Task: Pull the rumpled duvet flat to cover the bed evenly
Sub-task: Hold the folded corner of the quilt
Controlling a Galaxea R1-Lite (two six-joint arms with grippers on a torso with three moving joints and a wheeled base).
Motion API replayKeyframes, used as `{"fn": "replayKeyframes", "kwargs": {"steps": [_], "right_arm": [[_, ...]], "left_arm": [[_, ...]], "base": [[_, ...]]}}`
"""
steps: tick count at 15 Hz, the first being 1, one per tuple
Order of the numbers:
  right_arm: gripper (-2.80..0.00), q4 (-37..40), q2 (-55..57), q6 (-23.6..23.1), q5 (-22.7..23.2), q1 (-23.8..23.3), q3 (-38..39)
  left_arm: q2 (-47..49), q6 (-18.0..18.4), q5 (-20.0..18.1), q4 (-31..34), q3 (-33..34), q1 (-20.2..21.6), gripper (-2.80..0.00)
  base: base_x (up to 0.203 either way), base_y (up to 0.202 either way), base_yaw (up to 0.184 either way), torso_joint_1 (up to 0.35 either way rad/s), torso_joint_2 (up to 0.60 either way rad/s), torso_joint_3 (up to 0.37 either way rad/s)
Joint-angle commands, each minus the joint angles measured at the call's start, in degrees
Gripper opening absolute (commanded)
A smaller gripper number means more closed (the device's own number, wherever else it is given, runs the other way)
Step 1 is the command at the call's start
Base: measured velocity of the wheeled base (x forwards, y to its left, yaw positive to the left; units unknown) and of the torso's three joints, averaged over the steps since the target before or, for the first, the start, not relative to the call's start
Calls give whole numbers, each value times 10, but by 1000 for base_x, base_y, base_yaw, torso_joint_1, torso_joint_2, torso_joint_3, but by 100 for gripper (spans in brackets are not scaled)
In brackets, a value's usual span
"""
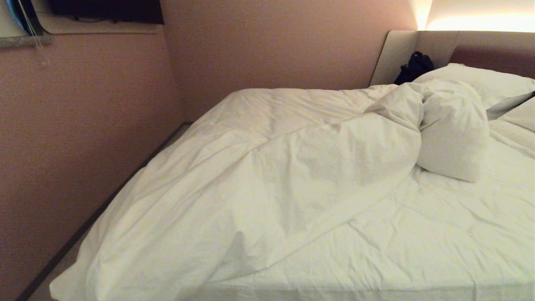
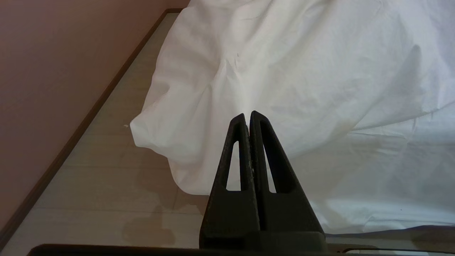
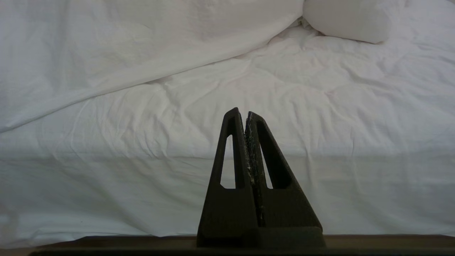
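The white duvet (image 1: 267,167) lies rumpled across the left half of the bed (image 1: 426,238), its edge running diagonally. One end is bunched into a puffy lump (image 1: 453,133) near the pillows. The bare creased sheet shows on the right half. Neither arm appears in the head view. My left gripper (image 2: 247,114) is shut and empty, hanging short of the duvet corner (image 2: 185,117) that droops over the bed's corner toward the floor. My right gripper (image 3: 244,113) is shut and empty, facing the sheeted mattress side (image 3: 337,177), with the duvet edge (image 3: 117,64) beyond it.
A pink wall (image 1: 75,138) runs close along the bed's left side, leaving a narrow strip of floor (image 2: 106,185) with a dark skirting. White pillows (image 1: 480,81) lean on the padded headboard (image 1: 485,48). A black bag (image 1: 416,67) sits beside them.
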Motion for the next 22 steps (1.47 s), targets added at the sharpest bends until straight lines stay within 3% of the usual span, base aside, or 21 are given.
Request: {"fn": "replayKeyframes", "kwargs": {"steps": [1, 5, 11, 22], "right_arm": [[-280, 0, 1, 0, 0, 0, 0], [-280, 0, 1, 0, 0, -1, 0], [-280, 0, 1, 0, 0, 0, 0], [-280, 0, 1, 0, 0, 0, 0]], "left_arm": [[0, 0, 0, 0, 0, 0, -280], [0, 0, 0, 0, 0, 0, -280], [0, -13, 3, 0, 0, 0, -280], [0, -12, 5, 0, 0, 0, -280]], "base": [[0, 0, 0, 0, 0, 0], [-24, 0, 0, 2, 2, 0], [-167, 0, -1, -1, 2, 1], [-1, -16, -1, 1, 1, 0]]}}
